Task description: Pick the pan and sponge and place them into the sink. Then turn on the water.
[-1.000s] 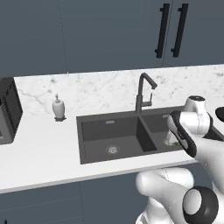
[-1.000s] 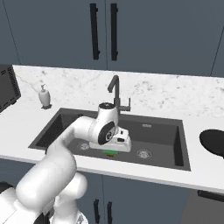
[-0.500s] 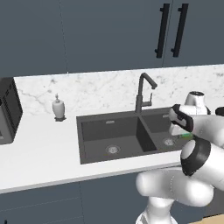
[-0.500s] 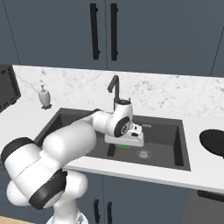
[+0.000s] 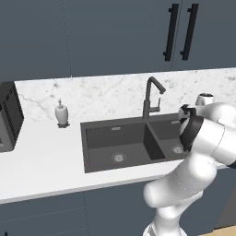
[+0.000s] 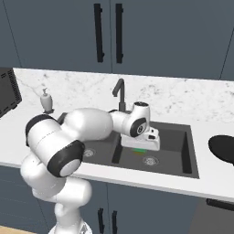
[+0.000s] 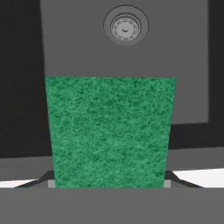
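My gripper (image 6: 142,144) hangs low over the right basin of the dark grey sink (image 6: 185,137), shut on the sponge (image 6: 139,150). In the hand view the green sponge (image 7: 109,131) sits between the fingers of the gripper (image 7: 109,180), with the basin floor (image 7: 65,43) and its round drain (image 7: 125,25) beyond it. The black pan (image 6: 223,148) lies on the counter to the right of the sink, apart from the gripper. The dark gooseneck faucet (image 6: 119,93) rises behind the sink's divider. No water runs from it.
A white soap dispenser (image 5: 61,114) stands on the marble counter left of the sink (image 5: 101,138). A dark appliance (image 5: 9,117) sits at the far left. The faucet (image 5: 150,97) stands close behind the arm. Dark cabinets hang above.
The arm has swung right across the sink, carrying the sponge from near the divider to over the right basin. The jaws have kept the same hold on it.
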### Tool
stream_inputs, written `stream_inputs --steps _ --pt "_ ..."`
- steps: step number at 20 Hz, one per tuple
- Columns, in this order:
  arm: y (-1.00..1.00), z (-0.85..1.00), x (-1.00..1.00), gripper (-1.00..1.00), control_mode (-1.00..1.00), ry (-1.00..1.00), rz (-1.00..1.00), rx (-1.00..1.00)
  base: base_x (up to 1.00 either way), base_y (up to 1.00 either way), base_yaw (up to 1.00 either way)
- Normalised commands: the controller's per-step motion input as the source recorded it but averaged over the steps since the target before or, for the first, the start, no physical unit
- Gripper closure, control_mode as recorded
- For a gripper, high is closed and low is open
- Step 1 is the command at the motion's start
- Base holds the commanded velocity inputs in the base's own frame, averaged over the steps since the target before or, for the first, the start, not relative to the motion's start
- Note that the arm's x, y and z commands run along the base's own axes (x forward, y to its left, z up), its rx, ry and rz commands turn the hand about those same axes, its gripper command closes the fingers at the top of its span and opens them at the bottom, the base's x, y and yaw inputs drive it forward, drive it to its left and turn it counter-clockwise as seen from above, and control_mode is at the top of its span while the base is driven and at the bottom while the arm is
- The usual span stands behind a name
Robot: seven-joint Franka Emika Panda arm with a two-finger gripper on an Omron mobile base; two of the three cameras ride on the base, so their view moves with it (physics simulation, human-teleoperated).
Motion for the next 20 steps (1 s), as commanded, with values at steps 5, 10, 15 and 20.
stream_inputs --steps 5,10,15,20 --pt "-0.25 -0.43 0.29 1.0 -1.0 0.01 0.0 0.03 0.0 0.0 0.0" --pt "-0.2 -0.43 0.3 1.0 -1.0 0.0 0.0 0.06 0.0 0.0 0.0" --pt "-0.19 -0.37 0.33 1.0 -1.0 0.01 0.0 0.04 0.0 0.0 0.0" --pt "-0.17 -0.33 0.36 1.0 -1.0 0.04 0.0 0.01 0.0 0.0 0.0"
